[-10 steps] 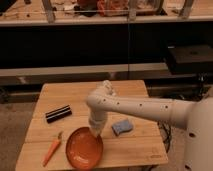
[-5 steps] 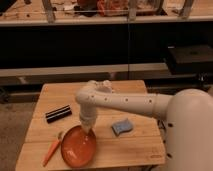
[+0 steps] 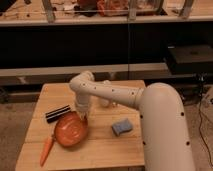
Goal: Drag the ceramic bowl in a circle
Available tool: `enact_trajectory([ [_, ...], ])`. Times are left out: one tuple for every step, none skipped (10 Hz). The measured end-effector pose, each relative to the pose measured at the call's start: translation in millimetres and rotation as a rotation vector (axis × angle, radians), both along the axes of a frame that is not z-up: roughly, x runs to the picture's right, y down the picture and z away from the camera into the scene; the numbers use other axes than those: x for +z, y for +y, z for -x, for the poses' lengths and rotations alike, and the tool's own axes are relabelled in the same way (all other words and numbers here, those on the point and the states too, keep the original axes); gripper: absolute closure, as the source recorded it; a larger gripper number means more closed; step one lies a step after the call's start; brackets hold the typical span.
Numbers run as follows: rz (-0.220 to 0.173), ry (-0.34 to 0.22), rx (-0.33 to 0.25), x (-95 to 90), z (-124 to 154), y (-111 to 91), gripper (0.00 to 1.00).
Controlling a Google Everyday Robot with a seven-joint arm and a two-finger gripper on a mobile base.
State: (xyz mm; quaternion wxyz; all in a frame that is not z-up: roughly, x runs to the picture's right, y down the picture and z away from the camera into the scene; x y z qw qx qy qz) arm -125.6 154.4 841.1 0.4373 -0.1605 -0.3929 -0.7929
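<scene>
The ceramic bowl [image 3: 70, 130] is a wide, shallow, glossy orange-brown bowl on the wooden table [image 3: 102, 150], left of centre near the front. My white arm reaches from the right across the table, and my gripper [image 3: 81, 115] points down onto the bowl's far right rim. The gripper touches the rim.
A black rectangular object [image 3: 58, 113] lies just behind the bowl on the left. An orange carrot [image 3: 46, 150] lies at the front left, close to the bowl. A blue sponge [image 3: 122, 127] lies to the right. A small white cup [image 3: 105, 101] is partly hidden behind my arm.
The bowl has slid to the left and slightly toward the back with my gripper on its rim. My arm has swung left with it.
</scene>
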Motion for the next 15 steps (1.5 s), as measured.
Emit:
enact_trajectory([
  [-0.007,0.037,0.024,1.5,-9,-5,1.0],
  [-0.014,0.062,0.041,2.0,-20,-9,1.0],
  [-0.027,0.095,0.061,0.8,-38,-14,1.0],
  [-0.043,0.127,0.076,-1.6,-59,-19,1.0],
  [-0.058,0.163,0.092,-4.4,-84,-23,1.0],
  [-0.067,0.189,0.105,-6.4,-101,-25,1.0],
  [-0.081,0.233,0.124,-9.4,-133,-28,1.0],
  [-0.085,0.259,0.135,-12.6,-155,-26,1.0],
  [-0.082,0.265,0.137,-16.7,-172,-22,1.0],
  [-0.078,0.241,0.125,-20.0,-183,-17,1.0],
  [-0.075,0.196,0.092,-25.9,-190,-10,1.0],
  [-0.069,0.155,0.058,-33.2,-192,-3,1.0],
  [-0.064,0.121,0.027,-40.8,-189,6,1.0],
  [-0.057,0.066,-0.026,-54.3,-180,19,1.0],
  [-0.051,0.015,-0.076,-68.2,-165,33,1.0],
])
